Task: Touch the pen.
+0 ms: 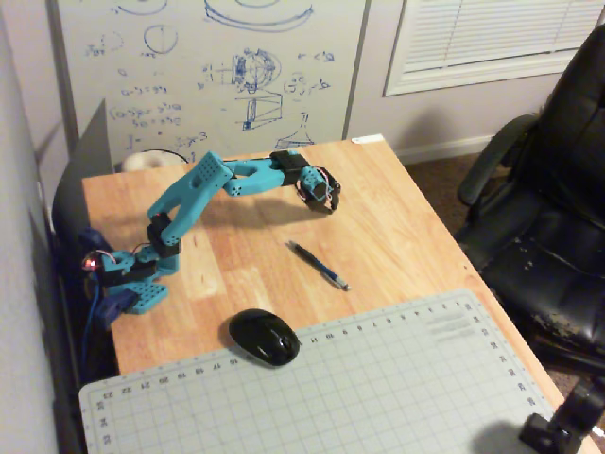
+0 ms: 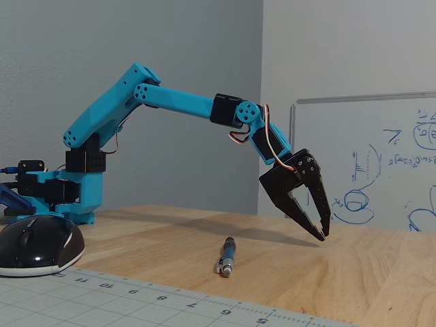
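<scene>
One slim pen lies flat on the smooth light wood table, dark blue-black barrel, silvery clip end. In a fixed view from above its long axis runs diagonally, clip end toward lower right, near the gridded grey cutting mat. In the low fixed view the pen points roughly away from the camera. Glossy rounded black mouse sits left of it at the mat edge. Blocky teal plastic arm reaches out; black gripper hangs above the table, apart from the pen, pointed fingers closed, holding nothing.
</scene>
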`<state>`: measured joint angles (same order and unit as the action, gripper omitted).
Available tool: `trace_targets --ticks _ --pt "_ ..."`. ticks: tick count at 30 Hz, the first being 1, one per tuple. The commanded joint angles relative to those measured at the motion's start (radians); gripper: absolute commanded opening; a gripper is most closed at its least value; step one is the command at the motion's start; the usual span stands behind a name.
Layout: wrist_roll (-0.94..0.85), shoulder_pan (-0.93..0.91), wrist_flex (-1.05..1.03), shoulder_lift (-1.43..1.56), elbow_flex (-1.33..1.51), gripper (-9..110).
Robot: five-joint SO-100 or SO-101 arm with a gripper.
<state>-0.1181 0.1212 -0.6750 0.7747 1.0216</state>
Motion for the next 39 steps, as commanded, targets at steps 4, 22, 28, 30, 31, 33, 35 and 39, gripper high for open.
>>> trace_targets --ticks 4,22,28,30,31,33,35,39 --pt "0.015 -0.117 -0.474 2.568 2.118 1" --pt "0.003 -0.117 -0.474 2.568 2.118 1" --pt "0.002 -0.117 -0.472 2.568 2.118 1" --pt "0.002 -0.117 -0.472 2.568 2.118 1" --pt "0.002 -0.117 -0.472 2.568 2.118 1" --pt "0.002 -0.117 -0.472 2.568 2.118 1" --pt "0.002 -0.117 -0.468 2.568 2.118 1" --pt "0.002 -0.121 -0.459 2.569 2.100 1"
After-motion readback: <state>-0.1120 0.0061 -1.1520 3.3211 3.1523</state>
